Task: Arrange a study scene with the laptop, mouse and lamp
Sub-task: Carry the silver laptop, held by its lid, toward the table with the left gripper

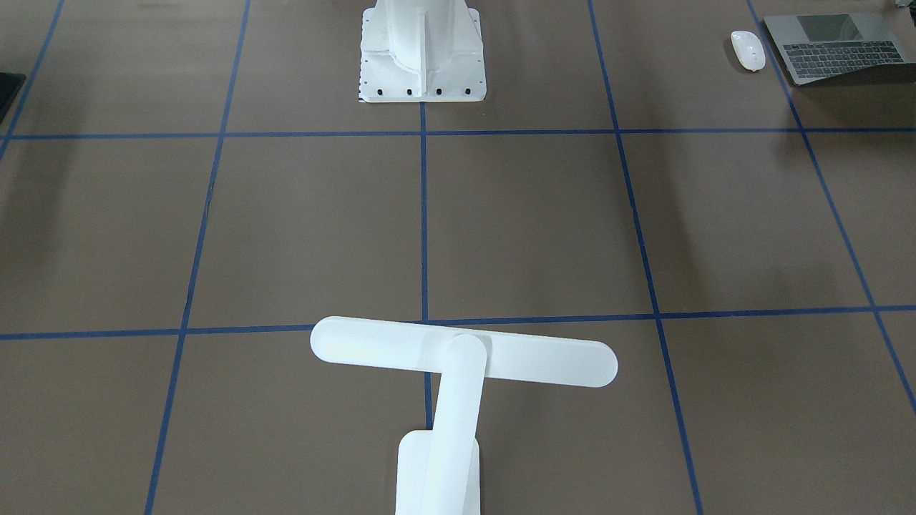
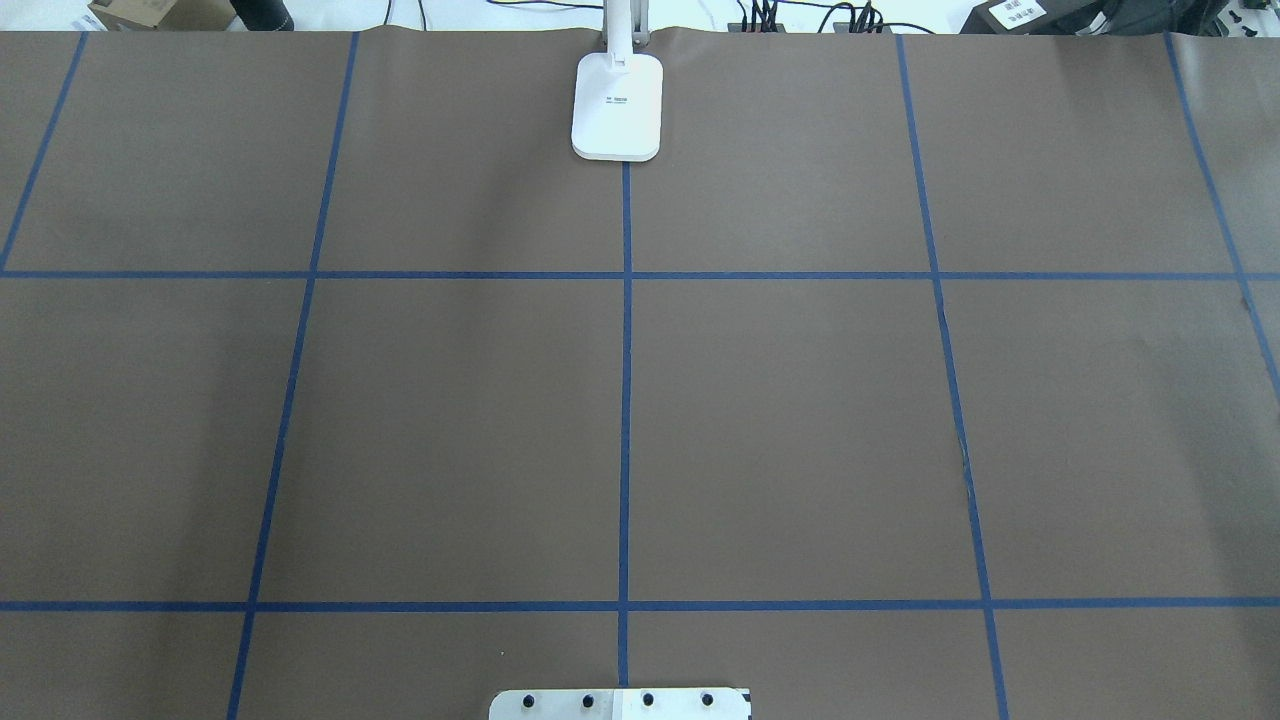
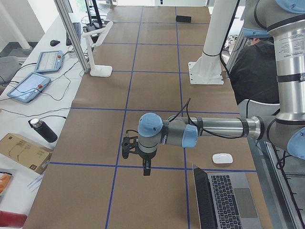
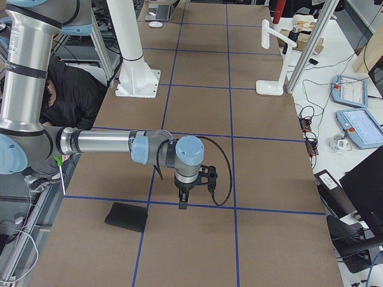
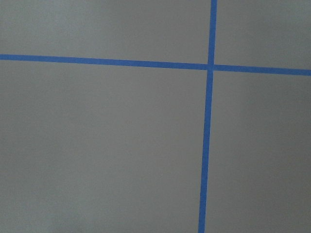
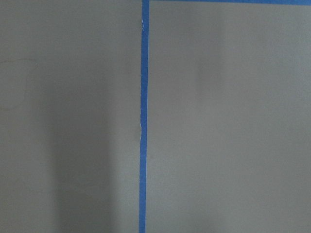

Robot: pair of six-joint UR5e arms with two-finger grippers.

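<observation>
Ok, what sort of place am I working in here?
Looks like a robotics lab test cell: the table is papered brown and gridded with blue tape, a white pedestal is bolted to it, and teach pendants lie on the side bench.

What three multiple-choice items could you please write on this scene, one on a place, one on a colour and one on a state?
1. Where is the mouse?
A. beside the laptop
B. on the laptop's keys
C. on the floor

2. What colour is the tape that marks the grid?
A. red
B. blue
C. yellow

3. What state is the laptop in?
A. shut
B. upside down
C. open

Answers:
1 A: the front-facing view shows the mouse on the brown surface next to the laptop, apart from it.
2 B: every line is blue in all views.
3 C: the keys and trackpad show, and in the exterior left view the lid stands raised.
</observation>
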